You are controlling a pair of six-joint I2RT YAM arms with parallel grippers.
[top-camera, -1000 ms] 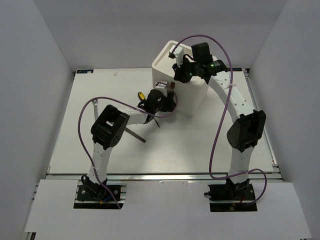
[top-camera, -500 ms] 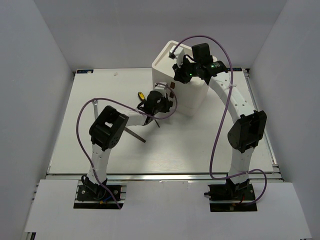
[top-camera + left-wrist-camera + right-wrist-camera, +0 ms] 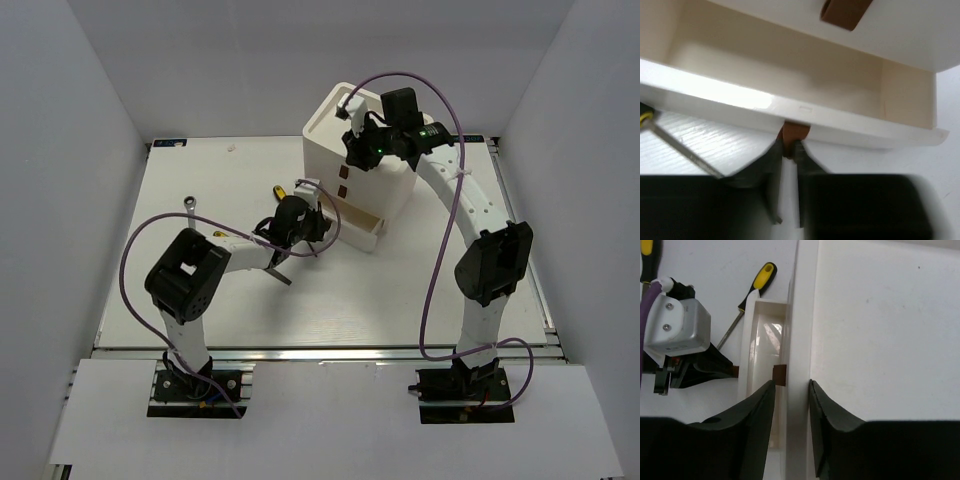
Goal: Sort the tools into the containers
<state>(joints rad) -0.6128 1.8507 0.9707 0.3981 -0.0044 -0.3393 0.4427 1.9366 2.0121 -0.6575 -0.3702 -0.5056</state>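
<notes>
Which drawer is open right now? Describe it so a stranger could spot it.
At the back of the table stands a white drawer box. The open drawer is its bottom one: the only one slid out, with the left gripper pinching its red-brown tab.

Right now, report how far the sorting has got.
Done: bottom drawer stands open, nothing visible inside. In hand: left gripper pinches its tab; right gripper straddles the rim of the box. Left: every tool in view, the screwdriver and wrench among them, lies on the table.
</notes>
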